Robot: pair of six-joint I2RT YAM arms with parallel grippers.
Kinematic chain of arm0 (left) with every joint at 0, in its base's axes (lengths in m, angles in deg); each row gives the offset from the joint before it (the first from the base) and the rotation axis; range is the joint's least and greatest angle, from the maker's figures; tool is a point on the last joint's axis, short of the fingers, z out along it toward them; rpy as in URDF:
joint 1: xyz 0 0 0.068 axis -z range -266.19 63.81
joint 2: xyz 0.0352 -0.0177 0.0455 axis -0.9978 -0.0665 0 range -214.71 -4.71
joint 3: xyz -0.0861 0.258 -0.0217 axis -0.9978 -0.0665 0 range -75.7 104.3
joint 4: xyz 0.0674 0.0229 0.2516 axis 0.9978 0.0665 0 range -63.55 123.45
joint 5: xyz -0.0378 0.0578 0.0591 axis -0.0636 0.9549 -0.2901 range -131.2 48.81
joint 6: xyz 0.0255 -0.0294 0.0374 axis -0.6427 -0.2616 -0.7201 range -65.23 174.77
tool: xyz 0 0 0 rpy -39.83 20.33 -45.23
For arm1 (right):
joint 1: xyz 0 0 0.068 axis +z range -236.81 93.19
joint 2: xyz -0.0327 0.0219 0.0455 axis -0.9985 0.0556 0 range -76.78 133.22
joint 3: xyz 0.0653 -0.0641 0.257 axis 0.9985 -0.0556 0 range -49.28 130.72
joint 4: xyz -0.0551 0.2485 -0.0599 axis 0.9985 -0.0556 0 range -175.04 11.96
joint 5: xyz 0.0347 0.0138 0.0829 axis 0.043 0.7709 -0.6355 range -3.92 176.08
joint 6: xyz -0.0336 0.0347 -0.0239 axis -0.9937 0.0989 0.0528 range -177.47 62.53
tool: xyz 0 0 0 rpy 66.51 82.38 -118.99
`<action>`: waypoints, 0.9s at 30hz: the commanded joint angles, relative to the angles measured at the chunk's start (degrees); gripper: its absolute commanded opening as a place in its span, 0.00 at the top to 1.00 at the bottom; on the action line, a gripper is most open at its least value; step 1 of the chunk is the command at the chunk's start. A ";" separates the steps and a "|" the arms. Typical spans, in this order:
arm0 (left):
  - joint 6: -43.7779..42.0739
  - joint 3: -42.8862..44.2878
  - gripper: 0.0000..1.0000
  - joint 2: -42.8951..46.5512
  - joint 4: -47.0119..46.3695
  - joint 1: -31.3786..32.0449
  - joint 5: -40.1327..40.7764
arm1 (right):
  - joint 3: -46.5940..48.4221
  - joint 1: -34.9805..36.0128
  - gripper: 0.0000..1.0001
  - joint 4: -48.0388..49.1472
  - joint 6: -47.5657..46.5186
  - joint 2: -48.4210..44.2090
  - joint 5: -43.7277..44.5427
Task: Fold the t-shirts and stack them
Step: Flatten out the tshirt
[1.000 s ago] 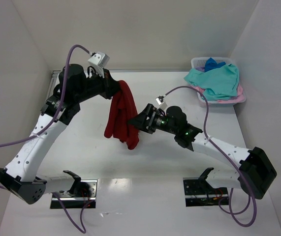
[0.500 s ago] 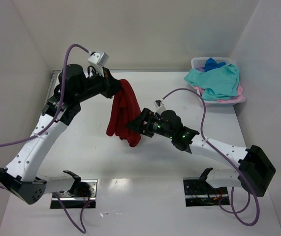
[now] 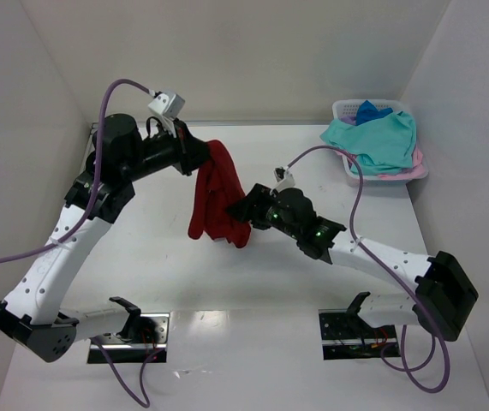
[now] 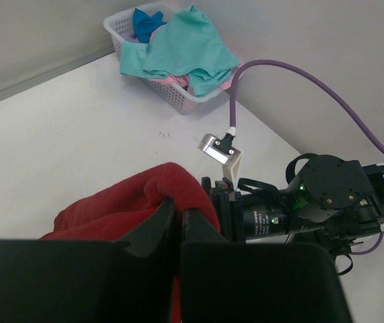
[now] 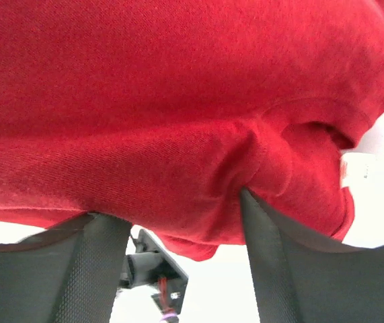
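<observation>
While the left gripper [image 3: 201, 157] is clamped tight on the top of the dark red t-shirt [image 3: 217, 193], the garment hangs bunched over the table [image 3: 141, 257], left of centre. Right gripper [image 5: 178, 210]: fingers apart, straddling a lower fold, not pinched. Step, as judged: opening out for the first fold. Next move calls for closing on a hem, then drawing apart. Teal t-shirt [image 3: 372, 141]: in laundry basket [image 3: 343, 107], far right.

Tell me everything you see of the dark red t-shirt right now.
The dark red t-shirt is soft, thick-looking cloth, bunched and unfolded. It hangs in long folds from the left hand, which is shut on its upper edge. The right hand is at its lower part, fingers apart with a bulge of cloth between them; a hemmed opening shows there.
</observation>
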 commanded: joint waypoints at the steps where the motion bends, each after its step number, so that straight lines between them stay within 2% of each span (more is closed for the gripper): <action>1: 1.37 2.98 1.00 1.61 -4.61 -0.36 -3.09 | 2.92 0.48 0.40 2.41 -2.62 2.20 3.70; 2: 1.37 2.98 1.00 1.61 -4.61 -0.36 -3.09 | 3.44 0.48 0.59 2.42 -3.23 2.21 3.71; 5: 1.37 2.98 1.00 1.61 -4.01 -0.36 -3.09 | 4.06 0.48 1.00 2.42 -3.85 2.74 6.68; 8: 0.84 3.51 1.00 1.61 -2.69 -0.36 -2.13 | 5.21 0.48 1.00 -0.30 -6.12 0.63 11.42; 12: -2.66 4.03 1.00 2.13 1.96 -0.89 3.93 | 8.98 0.48 1.00 -6.09 -10.17 -5.25 17.66; 20: -6.44 7.28 1.00 3.80 8.21 -1.42 20.98 | 18.55 -4.44 1.00 -14.80 -18.35 -17.99 23.13; 27: -9.88 10.10 1.00 3.28 10.85 -1.94 26.70 | 27.09 -4.97 1.00 -17.53 -26.35 -18.09 27.52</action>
